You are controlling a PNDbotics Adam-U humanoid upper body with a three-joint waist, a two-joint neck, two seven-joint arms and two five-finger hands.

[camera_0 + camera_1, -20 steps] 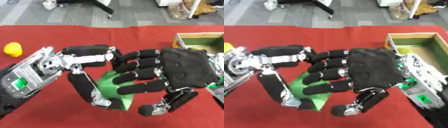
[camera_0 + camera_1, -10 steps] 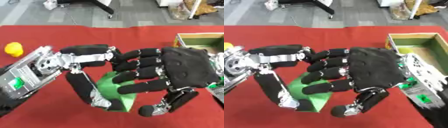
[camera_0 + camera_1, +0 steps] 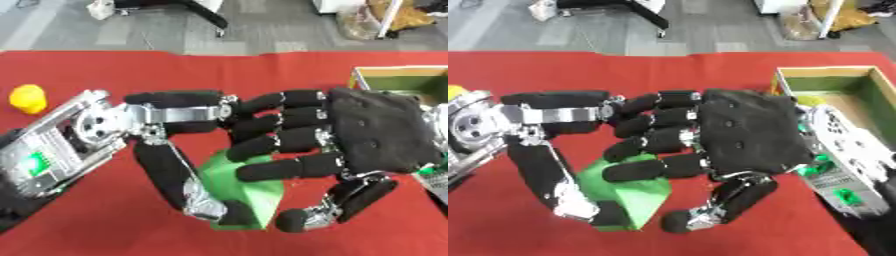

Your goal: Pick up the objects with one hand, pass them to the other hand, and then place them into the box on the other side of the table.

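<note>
Barely any change this last second: your left hand (image 3: 188, 165) still grips the flat green wedge-shaped block (image 3: 248, 192), your right hand (image 3: 710, 137) spread over it, handover unfinished.

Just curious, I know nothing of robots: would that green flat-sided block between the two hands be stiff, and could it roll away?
The green flat-sided block shows crisp edges, so probably stiff. Its flat faces suggest it would not roll. Maybe light, since fingers alone appear to carry it.

red table (image 3: 262, 75), yellow object (image 3: 27, 98), box (image 3: 829, 80)
</note>
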